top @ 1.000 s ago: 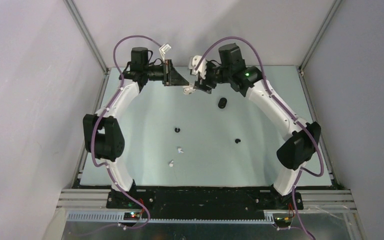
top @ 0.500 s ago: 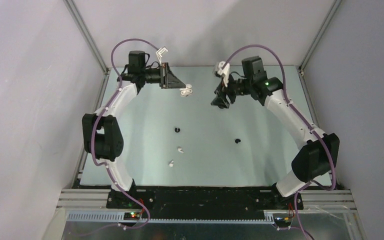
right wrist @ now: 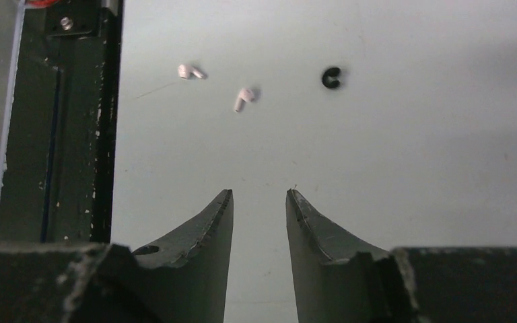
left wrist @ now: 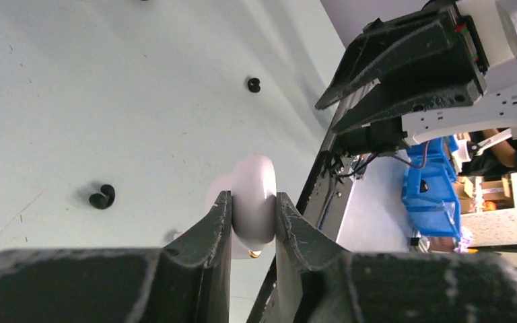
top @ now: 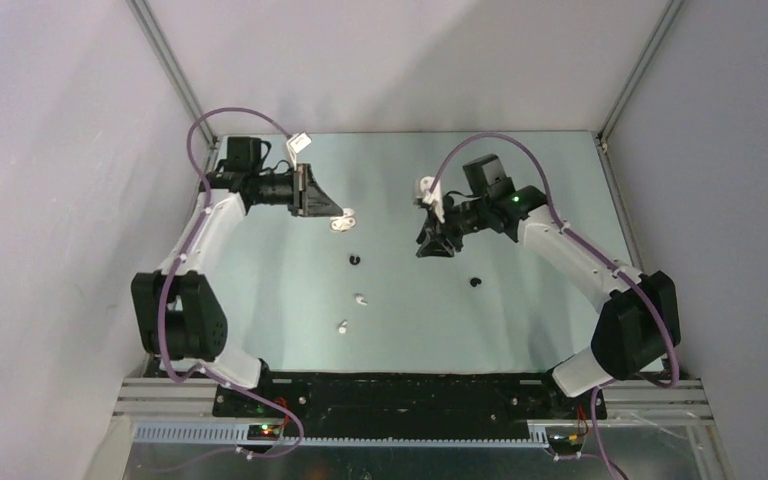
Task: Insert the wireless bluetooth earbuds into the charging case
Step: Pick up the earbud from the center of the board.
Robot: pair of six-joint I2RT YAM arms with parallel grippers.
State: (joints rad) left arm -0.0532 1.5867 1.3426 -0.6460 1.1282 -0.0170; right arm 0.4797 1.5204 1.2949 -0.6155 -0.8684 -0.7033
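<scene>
My left gripper [top: 336,214] [left wrist: 253,199] is shut on the white charging case [top: 346,221] [left wrist: 256,176], held above the table at the back left; the case's lid stands open. My right gripper [top: 434,246] [right wrist: 259,194] hangs open over bare table, nothing between its fingers. Two black earbuds [top: 355,260] [top: 476,282] and two white earbuds [top: 360,299] [top: 342,325] lie loose mid-table. The right wrist view shows both white earbuds [right wrist: 190,71] [right wrist: 244,98] and one black earbud [right wrist: 332,77] ahead of the fingers. The left wrist view shows the black earbuds [left wrist: 102,196] [left wrist: 254,85].
The table is a pale mat [top: 520,330] framed by metal rails, with a dark strip [top: 410,395] along the near edge by the arm bases. The right arm's wrist [top: 480,215] covers the back-middle table.
The left arm pulled nearer and left with the white case. The right arm swung away from it and nearer, its jaws narrowing. The black case seen earlier is now hidden.
</scene>
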